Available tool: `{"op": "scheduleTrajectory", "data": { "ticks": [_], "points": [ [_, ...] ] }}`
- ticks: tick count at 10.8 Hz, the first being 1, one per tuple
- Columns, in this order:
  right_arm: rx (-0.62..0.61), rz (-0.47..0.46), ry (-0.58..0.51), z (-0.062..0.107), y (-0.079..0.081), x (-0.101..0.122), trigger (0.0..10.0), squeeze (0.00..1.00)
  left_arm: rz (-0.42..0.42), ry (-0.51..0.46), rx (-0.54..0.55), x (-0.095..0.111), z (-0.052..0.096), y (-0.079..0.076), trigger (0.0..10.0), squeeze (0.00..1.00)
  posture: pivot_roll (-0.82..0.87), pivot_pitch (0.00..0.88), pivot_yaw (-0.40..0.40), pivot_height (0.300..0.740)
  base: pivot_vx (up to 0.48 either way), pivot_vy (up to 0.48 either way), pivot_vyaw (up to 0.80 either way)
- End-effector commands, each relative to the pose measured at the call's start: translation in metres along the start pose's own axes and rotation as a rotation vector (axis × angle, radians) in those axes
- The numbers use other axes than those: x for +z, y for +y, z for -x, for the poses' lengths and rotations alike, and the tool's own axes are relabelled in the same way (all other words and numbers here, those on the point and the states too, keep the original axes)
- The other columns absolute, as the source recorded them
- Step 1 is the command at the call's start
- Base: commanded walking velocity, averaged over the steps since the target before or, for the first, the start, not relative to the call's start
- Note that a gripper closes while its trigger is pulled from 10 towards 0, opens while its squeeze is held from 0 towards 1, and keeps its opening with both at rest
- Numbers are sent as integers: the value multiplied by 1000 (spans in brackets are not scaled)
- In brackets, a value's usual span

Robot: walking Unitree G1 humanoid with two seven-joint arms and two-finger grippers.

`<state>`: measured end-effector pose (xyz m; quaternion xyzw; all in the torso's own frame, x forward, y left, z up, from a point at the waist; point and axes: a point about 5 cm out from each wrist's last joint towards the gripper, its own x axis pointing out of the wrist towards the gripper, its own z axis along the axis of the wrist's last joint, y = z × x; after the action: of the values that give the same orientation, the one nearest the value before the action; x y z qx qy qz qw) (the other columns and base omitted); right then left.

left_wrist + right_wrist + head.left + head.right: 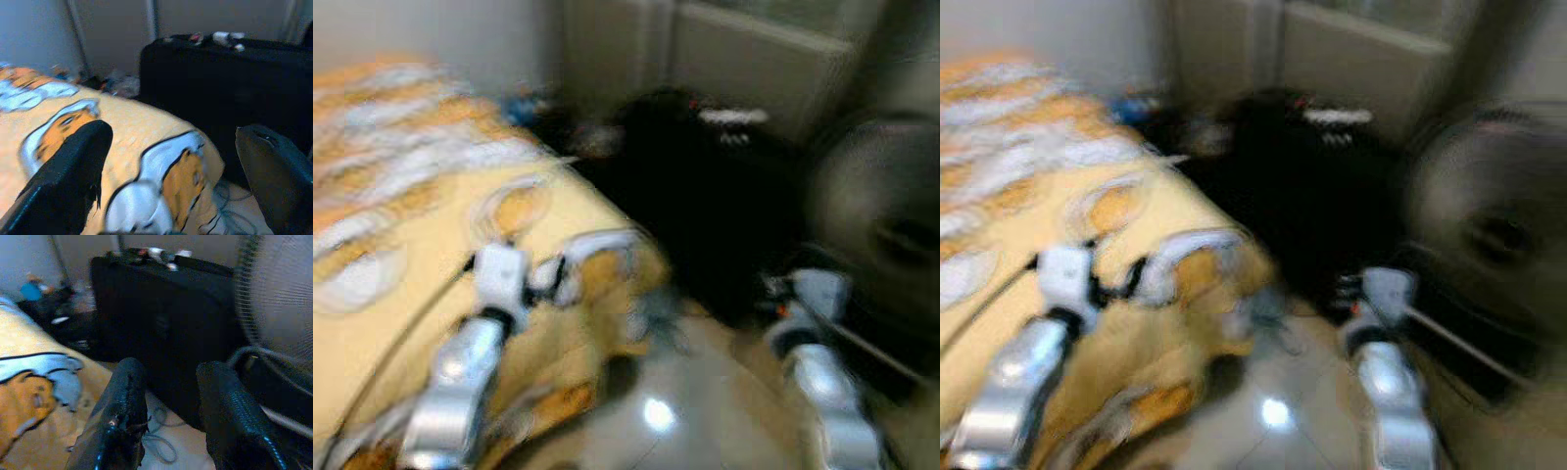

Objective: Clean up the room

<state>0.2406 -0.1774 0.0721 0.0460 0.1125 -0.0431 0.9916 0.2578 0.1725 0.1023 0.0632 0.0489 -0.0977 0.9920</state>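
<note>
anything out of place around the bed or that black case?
Yes. Loose white cable lies tangled on the floor beside the bed. Small items sit scattered on top of the black case, and clutter is piled in the corner behind it. Head views too blurred for more.

Blurred head views downward — wrist views nearer, sharing bed (146,127) and suitcase (161,308)

we see: yellow patterned bedspread (431,225) | black suitcase (230,93) beside bed | fan (283,298) | cords (159,443) on floor

glossy tiled floor (705,411), pale wall (431,34), yellow-covered bed (421,294).
</note>
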Motion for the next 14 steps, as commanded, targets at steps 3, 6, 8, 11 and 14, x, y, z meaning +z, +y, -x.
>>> {"op": "scheduleTrajectory", "data": {
  "ticks": [3,6,8,11,14],
  "points": [
    [-11,-4,12,1,-9,-2,10000,0,-7,-24,-2,4,-5,-2,10000,0,29,0,7,740,245,0,-763],
    [25,23,86,3,-3,-22,10000,0,-41,11,-9,-4,-4,9,10000,0,18,0,43,740,245,0,-763],
    [-26,4,92,10,-9,-30,10000,0,-45,25,-58,-10,-14,4,10000,0,-27,0,97,740,246,0,-763],
    [-100,30,102,4,-21,-36,10000,0,-16,32,-86,-18,-27,-10,10000,0,-93,0,90,740,244,0,-758],
    [-32,99,125,9,-31,-40,10000,0,27,52,-44,-34,-18,-19,10000,0,-97,0,56,740,246,0,0]
  ]
}}
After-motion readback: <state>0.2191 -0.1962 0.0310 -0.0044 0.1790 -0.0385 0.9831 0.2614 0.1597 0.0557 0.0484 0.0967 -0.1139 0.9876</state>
